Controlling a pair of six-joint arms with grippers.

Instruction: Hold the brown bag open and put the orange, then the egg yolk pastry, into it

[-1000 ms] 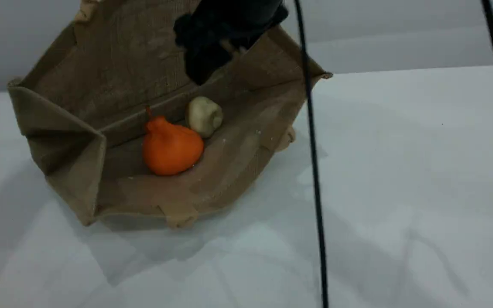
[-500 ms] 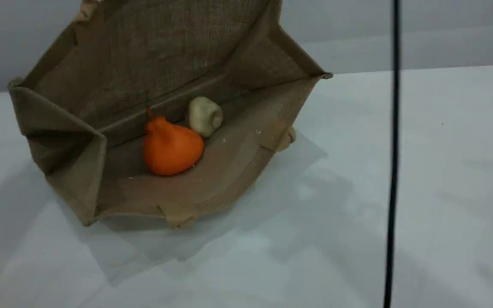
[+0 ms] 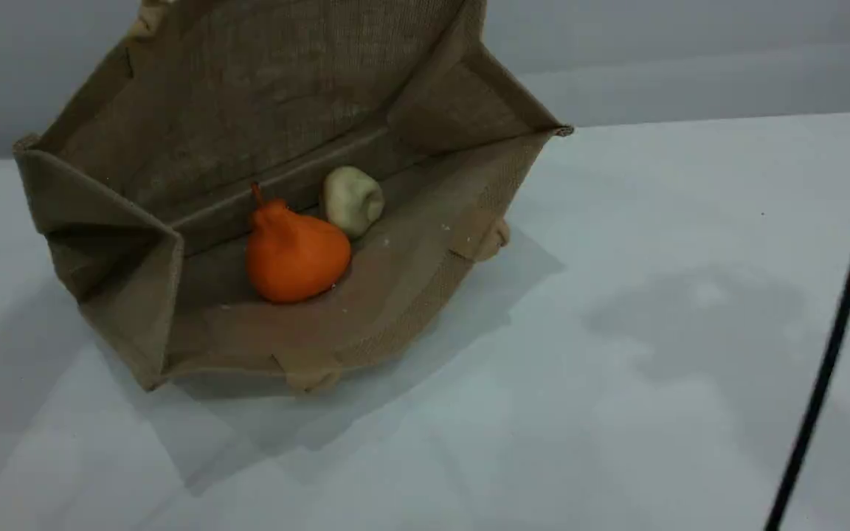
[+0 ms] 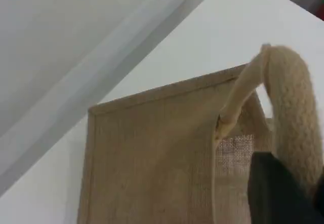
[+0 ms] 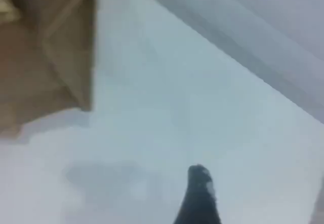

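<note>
The brown bag (image 3: 263, 110) lies tipped toward the camera with its mouth held wide. Inside on its lower wall rest the orange (image 3: 296, 254) and, just behind it, the pale egg yolk pastry (image 3: 353, 200), touching each other. Neither gripper shows in the scene view. In the left wrist view my left gripper (image 4: 283, 193) is shut on the bag's padded handle (image 4: 293, 107), above the bag's outer wall (image 4: 152, 158). The right wrist view shows one dark fingertip of my right gripper (image 5: 200, 193) over bare white table, with the bag's corner (image 5: 50, 57) at upper left and nothing held.
A black cable (image 3: 831, 346) hangs slanted across the right edge of the scene view. A second handle's end (image 3: 311, 376) pokes out under the bag's front rim. The white table (image 3: 617, 332) stretches right of the bag, with a grey wall behind.
The right arm, over the bag's back wall a second ago, has left the scene view. The black cable swept from the middle to the far right. Bag, orange and pastry have not moved.
</note>
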